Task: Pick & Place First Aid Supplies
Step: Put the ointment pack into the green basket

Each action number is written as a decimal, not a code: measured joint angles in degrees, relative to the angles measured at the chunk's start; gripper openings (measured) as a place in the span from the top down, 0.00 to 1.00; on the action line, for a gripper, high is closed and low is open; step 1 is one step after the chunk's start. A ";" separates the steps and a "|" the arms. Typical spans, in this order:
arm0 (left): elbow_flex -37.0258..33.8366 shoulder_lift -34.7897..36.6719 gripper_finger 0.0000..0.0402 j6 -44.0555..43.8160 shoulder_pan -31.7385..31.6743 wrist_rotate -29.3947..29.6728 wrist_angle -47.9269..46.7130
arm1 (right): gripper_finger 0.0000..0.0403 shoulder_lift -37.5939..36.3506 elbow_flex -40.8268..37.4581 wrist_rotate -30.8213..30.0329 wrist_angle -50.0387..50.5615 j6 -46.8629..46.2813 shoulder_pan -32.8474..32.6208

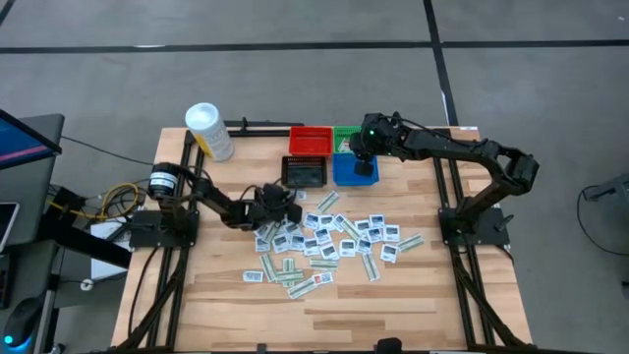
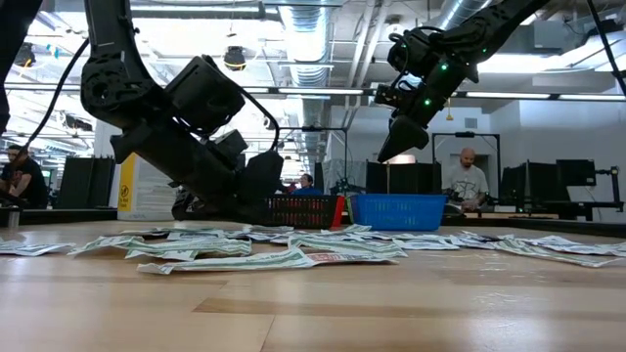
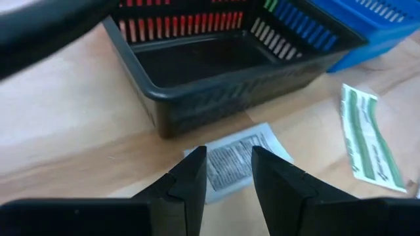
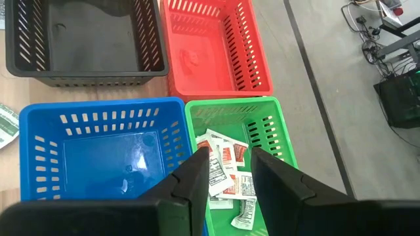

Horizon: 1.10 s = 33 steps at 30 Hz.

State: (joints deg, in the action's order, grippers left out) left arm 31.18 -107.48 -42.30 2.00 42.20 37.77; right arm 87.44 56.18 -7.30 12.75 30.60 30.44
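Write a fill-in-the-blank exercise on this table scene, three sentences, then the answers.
1. The right tool hangs above the ____ bin, which already holds several packets.
2. The left tool is low over a white packet on the table beside the ____ bin.
3. The blue bin holds ____ packets.

Missing words: green; black; no

White tub (image 1: pixel 208 130) with yellow label lies near the surface's (image 1: pixel 206 295) far left corner. Red bin (image 1: pixel 310 141), green bin (image 1: pixel 344 138), black bin (image 1: pixel 304 172), blue bin (image 1: pixel 352 172) cluster touching. People (image 2: pixel 468 180) stand behind.
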 joint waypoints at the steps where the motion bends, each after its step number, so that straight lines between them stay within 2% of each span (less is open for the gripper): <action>1: 0.00 0.00 0.70 0.02 -0.14 0.02 -0.01 | 0.73 0.00 -0.01 -0.01 0.00 -0.01 0.00; 19: 0.04 0.24 0.70 0.50 -2.10 -4.92 -2.51 | 0.73 -0.02 0.01 0.01 0.00 1.50 0.02; 22: 0.09 0.27 0.70 0.55 -2.02 -7.67 -2.43 | 0.73 -0.02 -0.01 0.00 0.00 1.50 0.02; 33: 0.11 0.26 0.70 0.55 2.72 -10.47 -2.57 | 0.73 -0.02 -0.01 0.01 -0.94 1.43 0.02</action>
State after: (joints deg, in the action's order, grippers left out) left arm 31.29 -107.22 -41.76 4.72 31.73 35.20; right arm 87.42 56.16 -7.29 11.81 32.03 30.46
